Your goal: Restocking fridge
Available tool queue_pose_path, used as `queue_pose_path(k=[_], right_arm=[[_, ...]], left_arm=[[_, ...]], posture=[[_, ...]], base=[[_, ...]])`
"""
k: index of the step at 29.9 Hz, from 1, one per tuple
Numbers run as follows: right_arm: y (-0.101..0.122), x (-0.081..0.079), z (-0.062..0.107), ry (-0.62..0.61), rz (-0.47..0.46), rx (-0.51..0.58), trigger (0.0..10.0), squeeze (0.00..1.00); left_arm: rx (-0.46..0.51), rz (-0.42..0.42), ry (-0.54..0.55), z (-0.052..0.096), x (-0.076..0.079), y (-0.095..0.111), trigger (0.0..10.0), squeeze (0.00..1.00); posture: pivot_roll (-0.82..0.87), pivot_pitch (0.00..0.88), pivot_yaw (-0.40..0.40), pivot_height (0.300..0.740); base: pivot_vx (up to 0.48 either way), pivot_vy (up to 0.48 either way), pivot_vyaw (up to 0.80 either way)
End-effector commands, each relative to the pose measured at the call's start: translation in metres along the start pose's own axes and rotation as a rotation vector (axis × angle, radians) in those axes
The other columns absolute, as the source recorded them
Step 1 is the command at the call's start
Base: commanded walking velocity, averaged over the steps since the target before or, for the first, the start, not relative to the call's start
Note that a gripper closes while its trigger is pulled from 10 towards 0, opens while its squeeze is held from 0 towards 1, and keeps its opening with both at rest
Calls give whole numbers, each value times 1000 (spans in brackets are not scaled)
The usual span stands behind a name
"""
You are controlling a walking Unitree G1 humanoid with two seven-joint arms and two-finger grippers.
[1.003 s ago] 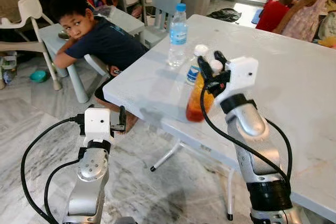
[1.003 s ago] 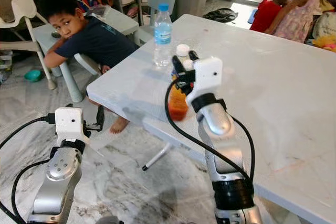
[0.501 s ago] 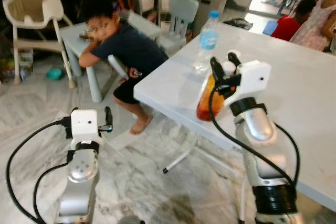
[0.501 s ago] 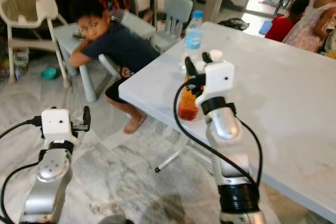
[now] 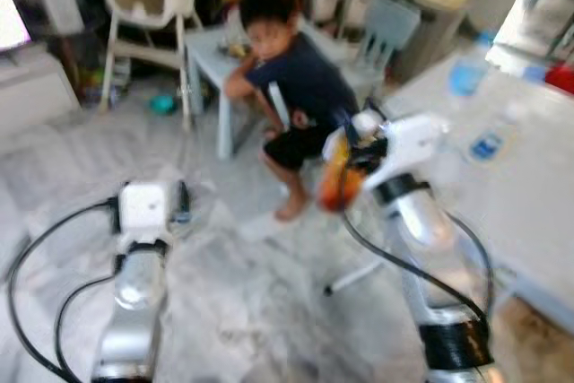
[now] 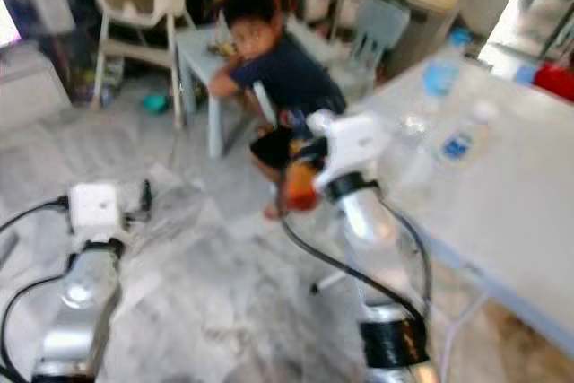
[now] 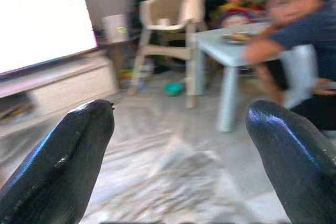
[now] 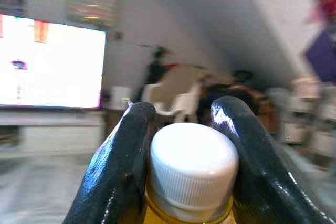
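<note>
Marble floor [image 5: 233,293] is lying blurred below; right gripper [image 8: 184,129] is pinching the orange bottle [image 5: 334,177] under its white cap [image 8: 193,166], off the table [image 5: 529,195]; left gripper [image 7: 178,156] is hanging wide open, holding nothing.

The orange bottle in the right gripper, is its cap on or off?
On. The right wrist view shows a white ribbed cap seated on the orange bottle, with the right gripper clamped on either side of it.

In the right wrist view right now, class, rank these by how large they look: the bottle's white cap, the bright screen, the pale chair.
1. Bright screen, largest.
2. White cap, though it sits right at the camera, so its size is inflated.
3. Pale chair, smallest, far off and blurred.
</note>
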State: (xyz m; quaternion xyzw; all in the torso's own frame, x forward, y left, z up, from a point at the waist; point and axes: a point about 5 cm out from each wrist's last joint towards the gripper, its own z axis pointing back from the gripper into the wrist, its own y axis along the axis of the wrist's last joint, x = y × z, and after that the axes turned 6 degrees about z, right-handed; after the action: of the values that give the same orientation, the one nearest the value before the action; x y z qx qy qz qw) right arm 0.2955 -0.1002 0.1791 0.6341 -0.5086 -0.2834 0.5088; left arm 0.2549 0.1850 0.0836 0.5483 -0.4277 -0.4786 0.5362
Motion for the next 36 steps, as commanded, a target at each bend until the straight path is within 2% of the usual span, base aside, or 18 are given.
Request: queue_pose_path(k=[1, 7, 12, 16, 27, 30, 36], right_arm=[[-11, 8, 9, -35, 25, -39, 10000, 0], [-24, 16, 26, -59, 74, -98, 10000, 0], [-39, 23, 40, -93, 62, -160, 10000, 0], [-43, 24, 43, -97, 64, -170, 10000, 0], [-47, 21, 50, -123, 37, -189, 10000, 0], [-47, 13, 50, -89, 36, -183, 10000, 0], [-47, 16, 46, -92, 37, -177, 10000, 0]], left_arm=[[-18, -3, -9, 5, 4, -7, 10000, 0], [-20, -59, 73, 13, -9, -11, 10000, 0], [-33, -103, 83, 22, -19, -18, 10000, 0], [-41, -123, 97, 22, -24, -20, 10000, 0], [-39, -145, 70, 21, -18, -18, 10000, 0], [-26, -149, 80, 15, -17, -15, 10000, 0], [-12, -143, 90, 13, -16, -13, 10000, 0]], posture=[[76, 0, -71, 740], [86, 0, -70, 740], [84, 0, -59, 740], [79, 0, -41, 740], [69, 0, -22, 740], [73, 0, -26, 740], [82, 0, -29, 740]], base=[[0, 386, 800], [0, 53, 800], [0, 0, 800], [0, 0, 800], [0, -90, 800], [0, -247, 800], [0, -127, 800]])
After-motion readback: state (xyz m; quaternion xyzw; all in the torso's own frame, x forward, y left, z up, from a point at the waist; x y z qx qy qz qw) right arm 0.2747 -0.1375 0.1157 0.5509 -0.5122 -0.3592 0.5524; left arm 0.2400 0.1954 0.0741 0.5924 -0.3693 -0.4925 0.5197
